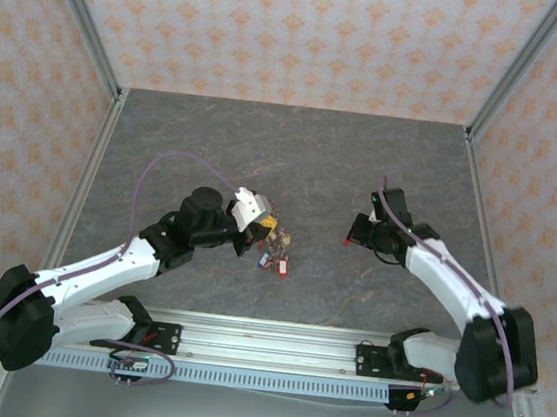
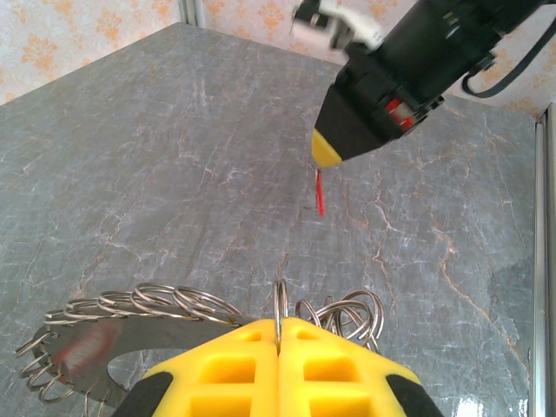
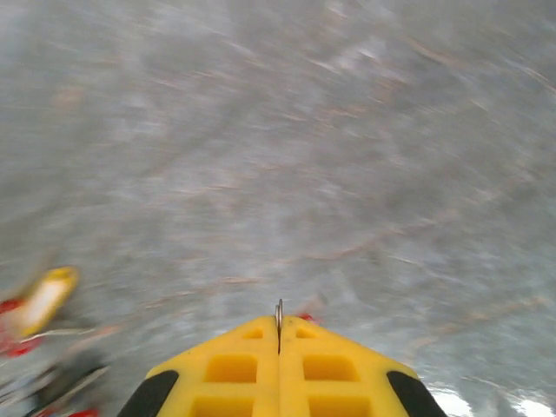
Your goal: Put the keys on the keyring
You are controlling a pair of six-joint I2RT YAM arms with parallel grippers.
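Yellow left pincer (image 2: pixel 280 326) pinching the keyring (image 2: pixel 143 340) (one wire loop), right pincer (image 2: pixel 326 154) pinching a red key (image 2: pixel 321 193)

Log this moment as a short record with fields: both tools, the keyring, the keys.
left tool: shut on a wire loop at the rim of the keyring
right tool: shut on a red key, held apart from the keyring
keyring: flat disc rimmed with many wire loops
other keys: red and blue tags, hanging from the keyring above the table
right wrist view: blurred
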